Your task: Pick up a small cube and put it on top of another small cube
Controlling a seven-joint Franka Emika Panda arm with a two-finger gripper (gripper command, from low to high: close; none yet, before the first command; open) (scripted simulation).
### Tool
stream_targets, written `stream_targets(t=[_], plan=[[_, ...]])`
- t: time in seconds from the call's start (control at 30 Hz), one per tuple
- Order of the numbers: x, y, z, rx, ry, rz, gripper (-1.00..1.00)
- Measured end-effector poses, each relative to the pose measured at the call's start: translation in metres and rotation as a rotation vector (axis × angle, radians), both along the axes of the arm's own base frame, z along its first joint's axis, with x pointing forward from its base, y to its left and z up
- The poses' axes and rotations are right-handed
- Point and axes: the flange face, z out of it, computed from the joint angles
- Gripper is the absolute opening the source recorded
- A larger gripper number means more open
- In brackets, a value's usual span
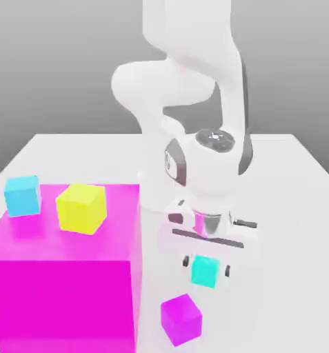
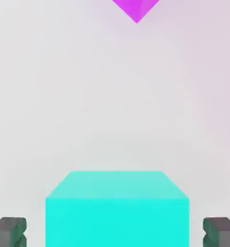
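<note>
The small turquoise cube (image 1: 206,270) rests on the white table, in front of the arm's base. My gripper (image 1: 207,266) has come straight down over it, with one dark finger on each side. In the hand view the cube (image 2: 116,210) sits between the two fingertips (image 2: 8,232). A narrow strip of table shows between each fingertip and the cube's side, so the jaws are not pressing on it. A small magenta cube (image 1: 181,318) lies on the table just beyond the turquoise one, toward the exterior view's bottom edge. Its corner (image 2: 136,8) shows in the hand view.
A big magenta block (image 1: 63,276) fills the exterior view's lower left. A sky-blue small cube (image 1: 23,196) and a yellow cube (image 1: 81,207) sit on top of it. The block's near wall stands close to my gripper on the exterior view's left.
</note>
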Motion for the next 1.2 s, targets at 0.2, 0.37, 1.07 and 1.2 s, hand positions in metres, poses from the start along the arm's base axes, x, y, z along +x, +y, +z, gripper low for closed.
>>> stream_targets(t=[0.2,0.37,1.07,1.2], plan=[[0.002,0.0,0.011,0.001,-0.002,0.001,-1.0],[0.002,0.001,0.046,0.0,-0.002,0.004,-1.0],[0.127,-0.131,0.27,0.007,-0.057,0.436,-1.0],[0.119,-0.184,0.325,0.001,-0.045,0.507,-1.0]])
